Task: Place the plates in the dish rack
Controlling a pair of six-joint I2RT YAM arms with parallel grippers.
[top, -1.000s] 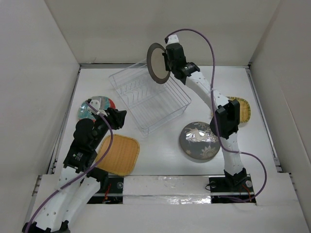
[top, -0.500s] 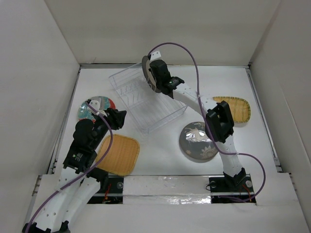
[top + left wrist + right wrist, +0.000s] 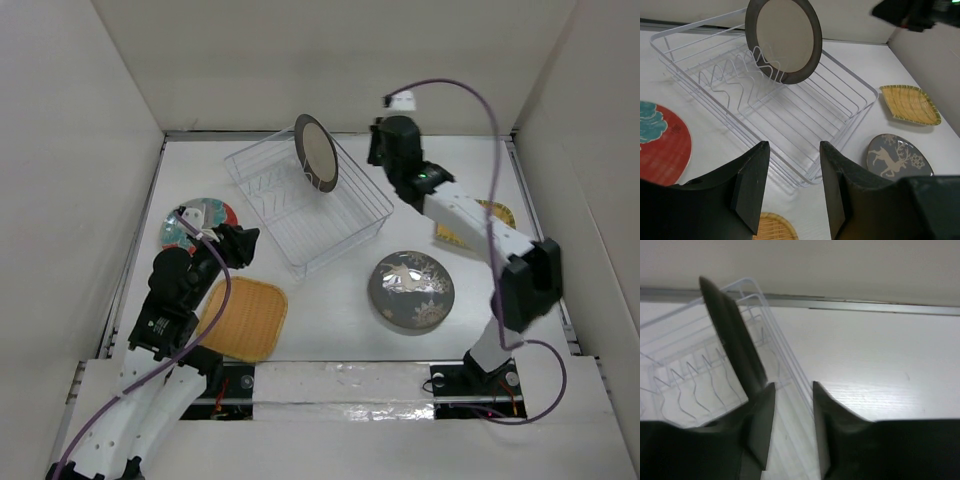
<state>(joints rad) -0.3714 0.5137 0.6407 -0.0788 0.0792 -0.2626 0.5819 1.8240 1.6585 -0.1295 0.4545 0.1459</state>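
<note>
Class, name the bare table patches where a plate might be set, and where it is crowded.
Bare: between the yellow square plate and the deer plate, on the dish rack's near side; also the far right corner beyond the right arm. Crowded: the left side, where red-teal plate, left hand and square plate sit close.
</note>
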